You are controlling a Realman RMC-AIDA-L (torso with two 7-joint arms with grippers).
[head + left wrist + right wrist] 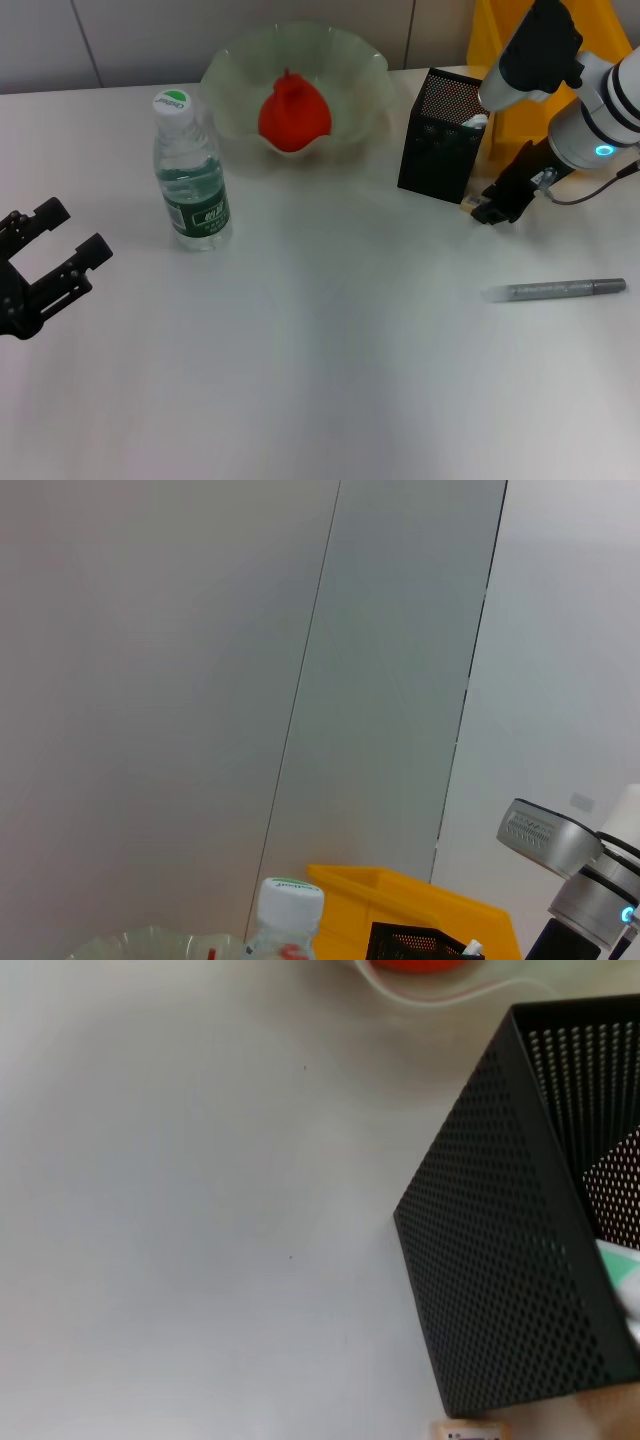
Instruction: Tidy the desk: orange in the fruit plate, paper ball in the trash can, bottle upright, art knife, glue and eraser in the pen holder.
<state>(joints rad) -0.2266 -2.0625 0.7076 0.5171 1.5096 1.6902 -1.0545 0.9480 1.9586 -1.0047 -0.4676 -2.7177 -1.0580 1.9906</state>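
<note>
The orange [293,115] lies in the pale green fruit plate [230,60] at the back. The bottle [190,175] stands upright left of it. The black mesh pen holder [440,135] stands at the back right, with a white and green item [618,1270] inside it. My right gripper [492,208] is low at the table beside the holder's right side, with the beige eraser [468,206] at its tip; the eraser also shows in the right wrist view [470,1430]. A grey art knife [555,290] lies on the table at right. My left gripper [70,235] is open and empty at far left. The paper ball is out of view.
The yellow trash can [500,40] stands behind the pen holder, partly hidden by my right arm. The left wrist view shows the bottle cap [290,900], the trash can [400,900] and a grey wall.
</note>
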